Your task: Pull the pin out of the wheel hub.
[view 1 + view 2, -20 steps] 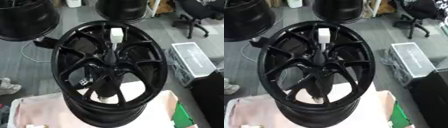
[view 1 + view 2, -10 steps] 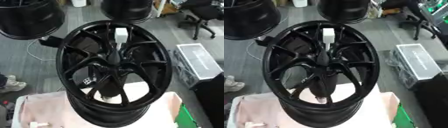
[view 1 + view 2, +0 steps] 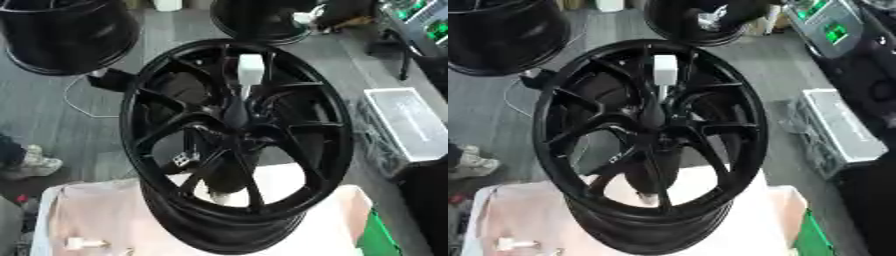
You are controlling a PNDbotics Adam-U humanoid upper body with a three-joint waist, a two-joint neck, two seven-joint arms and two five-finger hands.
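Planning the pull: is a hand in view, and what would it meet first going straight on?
The right hand shows at the top right, but no line can be judged. The white pin stands in the wheel hub.

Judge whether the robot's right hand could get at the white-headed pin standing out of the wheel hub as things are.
Probably yes. The pin stands clear above the hub of the black wheel, with nothing covering its white head. The right hand shows in both views, a short way from the pin.
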